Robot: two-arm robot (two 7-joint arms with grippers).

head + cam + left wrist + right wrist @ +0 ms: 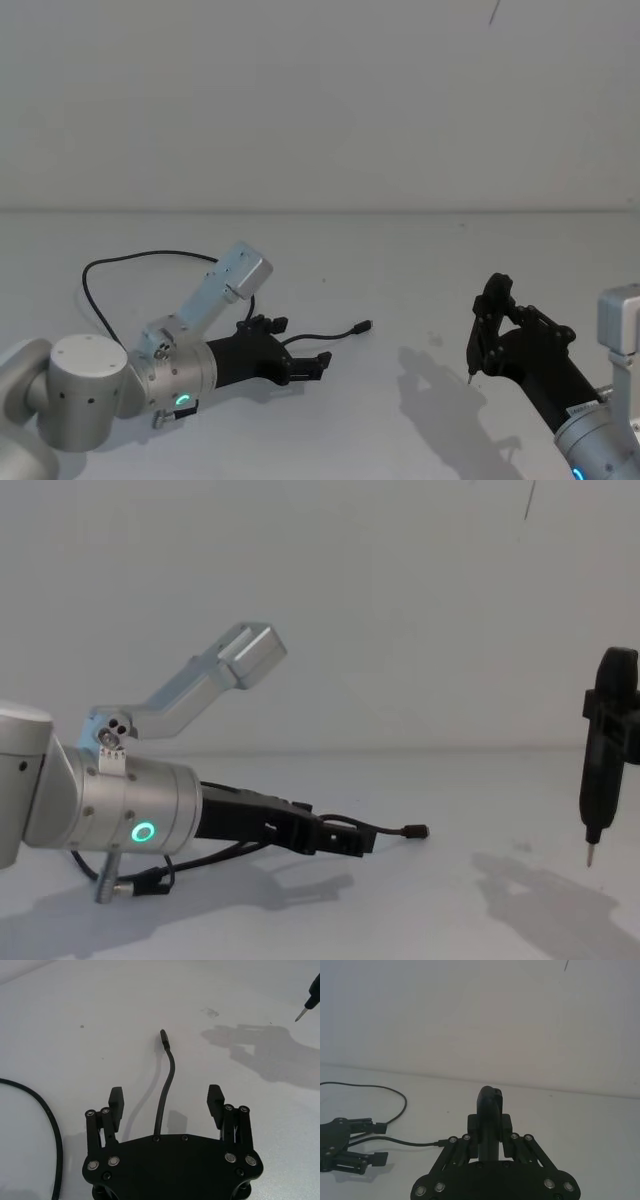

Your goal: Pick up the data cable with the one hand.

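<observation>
Judge data cable (173, 1067) limp, light; pinch near plug (163, 1034), inside wide-spread left gripper (165, 1095). Leave right gripper (490, 1130) clamping pen-like tool (600, 750).

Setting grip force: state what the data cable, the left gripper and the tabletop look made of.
Data cable: matte black rubbery jacket, probably; it bends in loose curves. Left gripper: hard matte black plastic or coated metal, with shiny screw heads. Tabletop: smooth matte white, possibly laminate; no grain shows.
</observation>
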